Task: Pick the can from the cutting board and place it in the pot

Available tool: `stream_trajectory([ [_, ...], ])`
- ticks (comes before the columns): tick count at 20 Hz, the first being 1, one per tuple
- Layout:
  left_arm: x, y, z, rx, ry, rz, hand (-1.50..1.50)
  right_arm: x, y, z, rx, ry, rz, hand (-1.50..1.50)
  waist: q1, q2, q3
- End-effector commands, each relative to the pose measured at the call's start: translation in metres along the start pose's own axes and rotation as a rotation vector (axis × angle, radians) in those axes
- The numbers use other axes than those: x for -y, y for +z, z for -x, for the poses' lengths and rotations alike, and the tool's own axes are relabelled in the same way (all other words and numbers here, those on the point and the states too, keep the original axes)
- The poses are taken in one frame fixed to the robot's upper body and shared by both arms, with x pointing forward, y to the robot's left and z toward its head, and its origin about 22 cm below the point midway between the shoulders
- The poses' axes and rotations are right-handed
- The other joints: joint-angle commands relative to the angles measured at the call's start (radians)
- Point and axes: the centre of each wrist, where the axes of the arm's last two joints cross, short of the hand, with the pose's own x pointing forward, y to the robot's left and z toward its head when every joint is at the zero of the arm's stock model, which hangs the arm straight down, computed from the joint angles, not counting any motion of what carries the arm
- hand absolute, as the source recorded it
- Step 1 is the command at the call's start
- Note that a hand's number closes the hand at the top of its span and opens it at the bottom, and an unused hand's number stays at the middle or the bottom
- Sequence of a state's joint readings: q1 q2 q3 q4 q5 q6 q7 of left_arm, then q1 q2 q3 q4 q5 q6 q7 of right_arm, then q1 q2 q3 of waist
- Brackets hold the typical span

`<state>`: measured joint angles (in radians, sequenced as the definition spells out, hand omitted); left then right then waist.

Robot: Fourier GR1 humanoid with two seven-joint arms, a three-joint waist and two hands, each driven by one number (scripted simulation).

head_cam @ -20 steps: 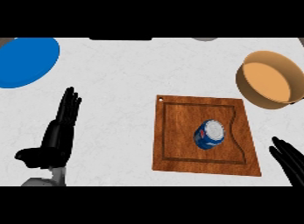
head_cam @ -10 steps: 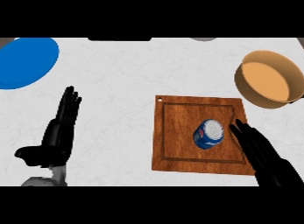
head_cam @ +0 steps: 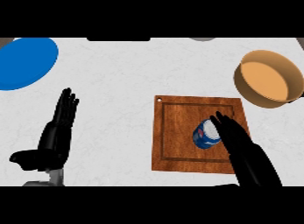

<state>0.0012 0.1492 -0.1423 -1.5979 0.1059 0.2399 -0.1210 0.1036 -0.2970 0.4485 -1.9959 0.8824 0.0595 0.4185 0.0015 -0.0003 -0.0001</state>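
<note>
We look steeply down on a pale, faintly marbled counter top [head_cam: 135,78] with a brown wooden cutting board [head_cam: 180,131] lying right of centre. On that board stands the blue and white metal can [head_cam: 205,134], its pale top facing us, so its long axis runs roughly upright with a slight lean. Our black right hand [head_cam: 239,141] reaches in from the lower right, fingers straight and unclenched, with nothing in its grasp; their tips lie along the can's right side, just beside or touching it, we cannot tell which. The can thus sits immediately left of that hand, and this is the hand far nearer to it. Our left hand [head_cam: 54,138] rests open near the lower left, fingers up, well apart from the board. The tan round pot with a dark handle [head_cam: 268,78] waits beyond the board's upper right corner, so we judge the carry will run forward and rightward. A blue round plate [head_cam: 19,62] lies at upper left.
</note>
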Motion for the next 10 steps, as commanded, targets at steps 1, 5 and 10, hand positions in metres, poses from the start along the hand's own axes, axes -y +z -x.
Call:
stream_trajectory([
  [1,0.011,-0.005,-0.008,0.001,-0.006,-0.004,0.00,0.012,-0.019,0.002,-0.025,-0.002,-0.001,-1.50,-0.001,0.000,0.000],
  [5,0.018,0.010,-0.014,0.019,-0.006,-0.013,0.00,-0.018,-0.018,0.010,-0.013,0.022,-0.021,-1.50,0.000,0.000,0.000],
  [10,-0.010,-0.016,0.003,-0.004,0.004,-0.005,0.00,-0.034,-0.020,0.021,-0.025,0.008,-0.024,-1.50,-0.003,0.000,0.000],
])
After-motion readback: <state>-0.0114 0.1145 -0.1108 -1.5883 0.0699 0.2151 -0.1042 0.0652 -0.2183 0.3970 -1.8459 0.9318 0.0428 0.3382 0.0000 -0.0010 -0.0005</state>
